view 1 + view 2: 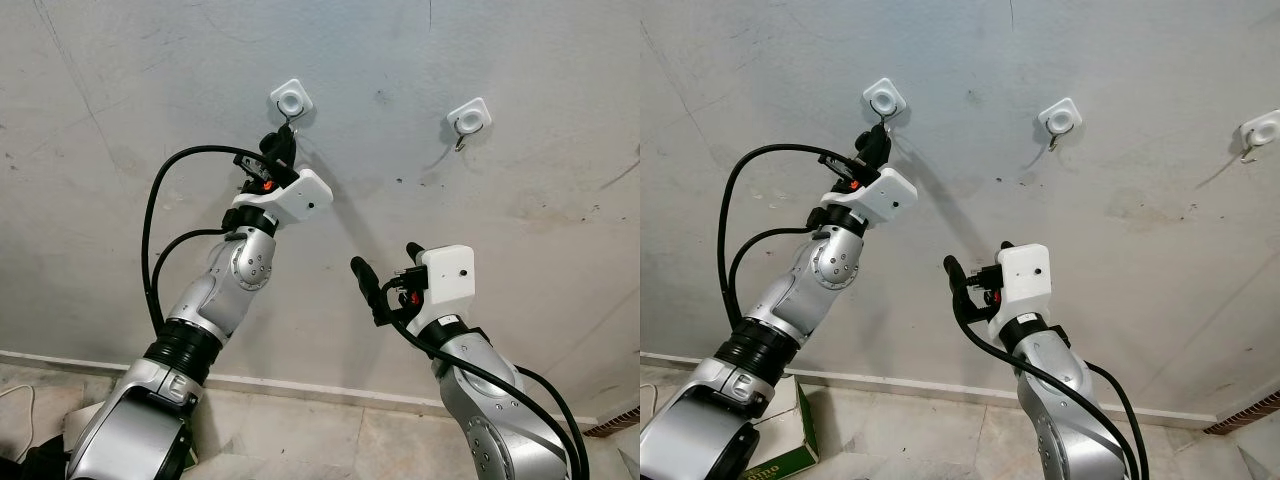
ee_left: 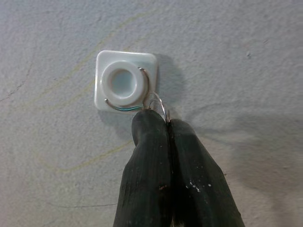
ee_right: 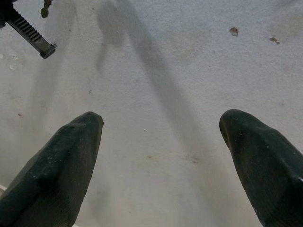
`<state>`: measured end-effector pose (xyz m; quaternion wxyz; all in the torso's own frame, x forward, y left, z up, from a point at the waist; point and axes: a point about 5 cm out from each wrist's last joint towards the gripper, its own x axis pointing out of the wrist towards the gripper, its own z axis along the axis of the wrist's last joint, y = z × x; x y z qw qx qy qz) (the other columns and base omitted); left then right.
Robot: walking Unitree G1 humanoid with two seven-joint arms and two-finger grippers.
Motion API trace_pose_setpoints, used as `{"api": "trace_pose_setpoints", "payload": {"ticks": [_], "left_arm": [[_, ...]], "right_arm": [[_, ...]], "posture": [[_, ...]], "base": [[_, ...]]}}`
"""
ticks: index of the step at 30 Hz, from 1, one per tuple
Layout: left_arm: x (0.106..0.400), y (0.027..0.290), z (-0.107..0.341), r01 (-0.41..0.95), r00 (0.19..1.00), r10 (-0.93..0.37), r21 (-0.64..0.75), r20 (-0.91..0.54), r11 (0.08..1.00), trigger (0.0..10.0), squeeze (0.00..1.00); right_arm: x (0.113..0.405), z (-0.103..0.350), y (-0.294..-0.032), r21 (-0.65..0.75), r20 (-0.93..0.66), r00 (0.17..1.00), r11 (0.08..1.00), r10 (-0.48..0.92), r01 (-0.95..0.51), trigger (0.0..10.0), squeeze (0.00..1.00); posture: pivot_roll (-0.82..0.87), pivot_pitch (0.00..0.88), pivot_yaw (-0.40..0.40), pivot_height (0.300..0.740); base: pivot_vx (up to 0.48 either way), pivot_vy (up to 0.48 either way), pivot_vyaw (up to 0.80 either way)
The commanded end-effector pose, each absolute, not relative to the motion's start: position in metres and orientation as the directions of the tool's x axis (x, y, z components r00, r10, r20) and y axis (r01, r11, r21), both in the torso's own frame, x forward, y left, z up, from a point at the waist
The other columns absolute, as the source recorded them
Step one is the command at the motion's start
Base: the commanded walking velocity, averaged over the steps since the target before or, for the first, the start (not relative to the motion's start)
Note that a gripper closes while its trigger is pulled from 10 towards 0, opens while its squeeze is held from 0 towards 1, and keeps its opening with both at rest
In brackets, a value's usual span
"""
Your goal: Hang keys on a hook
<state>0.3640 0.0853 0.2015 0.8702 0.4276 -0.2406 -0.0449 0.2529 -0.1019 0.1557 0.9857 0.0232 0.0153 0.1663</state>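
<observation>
- The left gripper (image 2: 158,124) is raised to the grey plaster wall (image 1: 120,120), its 2 long black fingers pressed tight together on a thin silver wire key ring (image 2: 156,101).
- The ring rises just beyond the fingertips and touches the curved metal wire of the white square plastic wall hook (image 2: 124,81). Whether it is already looped over that wire cannot be told.
- No key blades are visible; they are probably hidden between or behind the fingers.
- The right gripper (image 3: 161,137) hangs lower and to the right of the left one, pointed at bare wall, fingers spread wide with nothing between them.
- A 2nd white square hook (image 1: 469,118) sits well to the right of the left gripper, with nothing hanging on it.
- Judgement: the ring looks light, stiff and slick, so a pinch low on the loop, as now, leaves the upper arc free to slide over the hook wire.
- A thin ring may twist or slip between the pads if pushed sideways against the hook.
</observation>
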Motion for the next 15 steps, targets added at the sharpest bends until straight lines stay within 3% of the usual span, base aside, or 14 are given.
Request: {"api": "trace_pose_setpoints", "payload": {"ticks": [1, 15], "left_arm": [[0.362, 0.08, 0.195, -0.093, 0.887, -0.305, 0.78, 0.347, 0.619, 10.0, 0.0], [0.361, 0.079, 0.183, -0.038, 0.906, -0.312, 0.789, 0.287, 0.614, 10.0, 0.0]], "right_arm": [[0.253, 0.159, -0.102, 0.047, -0.008, 0.945, 0.944, 0.326, -0.325, 10.0, 0.0], [0.253, 0.158, -0.101, 0.05, -0.01, 0.946, 0.945, 0.325, -0.324, 10.0, 0.0]], "posture": [[-0.01, 0.01, 0.002, 0.74], [-0.01, 0.014, 0.005, 0.74]], "base": [[0.0, 0.0, 0.0], [0.0, 0.0, 0.0]]}}
